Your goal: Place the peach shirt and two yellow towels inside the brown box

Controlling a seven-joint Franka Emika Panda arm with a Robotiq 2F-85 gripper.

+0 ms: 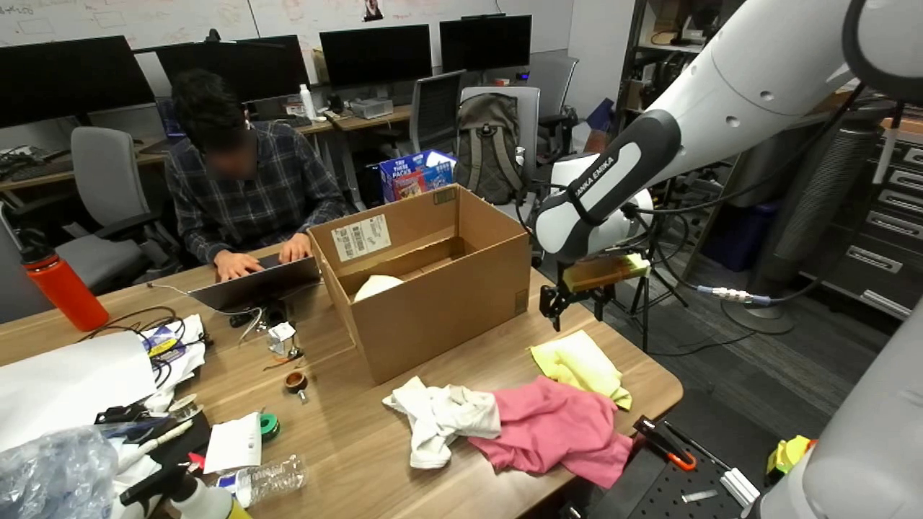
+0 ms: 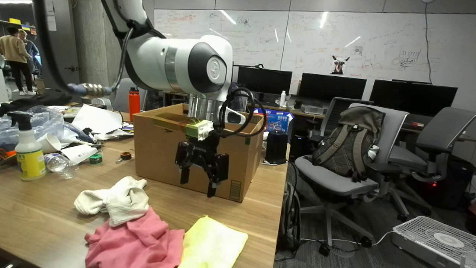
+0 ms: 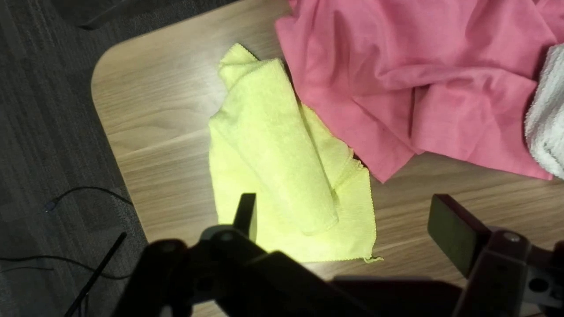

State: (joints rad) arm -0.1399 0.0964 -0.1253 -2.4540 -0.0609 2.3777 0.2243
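My arm (image 1: 721,94) reaches over the tabletop (image 1: 346,432), jaws pointing down, spread wide with nothing between them. Below me lies one yellow towel (image 3: 282,163), folded over itself, touching one pink cloth (image 3: 396,88), which also meets one whitish cloth (image 1: 451,414). Inside the one brown box (image 1: 447,310) sits a pale item (image 1: 378,285), mostly hidden.

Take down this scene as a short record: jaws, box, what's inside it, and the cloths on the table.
Jaws: open, holding nothing, above the table
Brown box: on the table, top open
Inside box: pale item, mostly hidden, identity unclear
Yellow cloth: on the table beside pink cloth; one towel or two, unclear
Whitish cloth: partly over pink cloth
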